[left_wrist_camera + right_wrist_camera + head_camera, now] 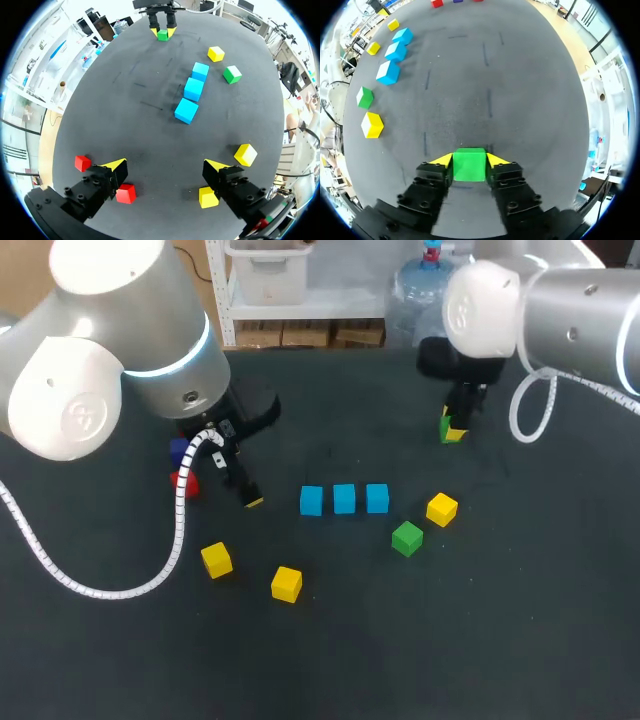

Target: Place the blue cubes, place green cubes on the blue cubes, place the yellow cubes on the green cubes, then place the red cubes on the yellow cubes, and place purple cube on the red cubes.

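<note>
Your right claw (470,160) is clenched on a green cube (469,169), one yellow tip on each side, at the far right of the counter (520,620) and well apart from the row of three blue cubes (344,499). You cannot tell whether the cube is off the surface. The step in hand looks to be seating it on a blue one. Lift straight, carry it over the row's right end, and mind the loose green cube (407,538) and yellow cube (441,509) near there. Square its edges with the cube below, lower until the faces meet, then let go. Your left claw (165,166) hangs released, a red cube (125,193) just beside one finger; leave it there.
</note>
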